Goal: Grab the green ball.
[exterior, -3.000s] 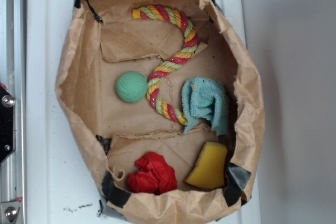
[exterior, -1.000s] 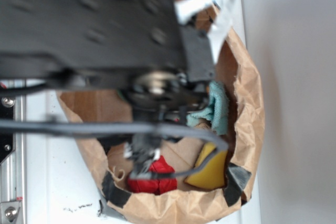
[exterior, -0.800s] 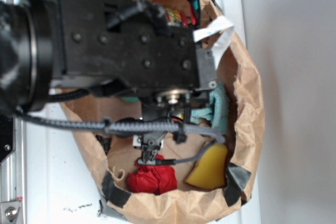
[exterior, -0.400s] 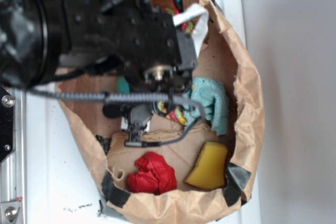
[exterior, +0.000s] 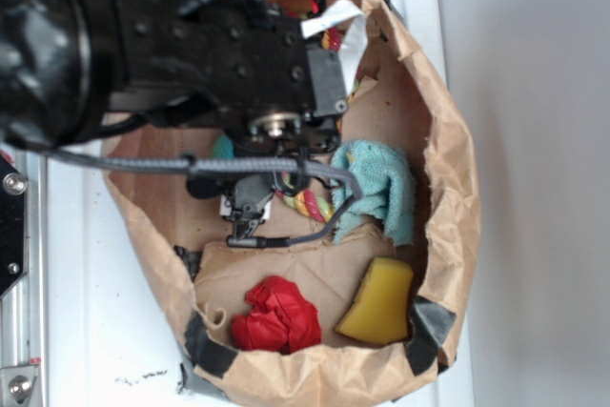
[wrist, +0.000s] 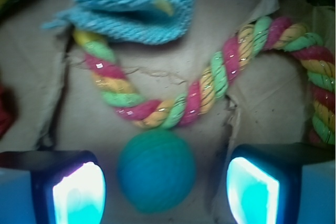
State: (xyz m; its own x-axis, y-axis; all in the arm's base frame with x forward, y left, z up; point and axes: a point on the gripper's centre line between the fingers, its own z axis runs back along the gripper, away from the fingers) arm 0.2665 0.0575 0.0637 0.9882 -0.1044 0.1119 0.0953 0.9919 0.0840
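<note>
– Green ball where?
– Sitting on bag floor, right between gripper fingers, touching rope.
– Pinched?
– Nope, spread wide, clear of both sides. Teal cloth beyond rope.

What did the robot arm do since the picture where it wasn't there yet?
The black robot arm swung in over the brown paper bag and settled above the mint-green ball. Its end effector is open with the ball between its fingers, not gripped. The striped rope toy, teal terry cloth, red cloth wad and yellow sponge stayed put.
</note>
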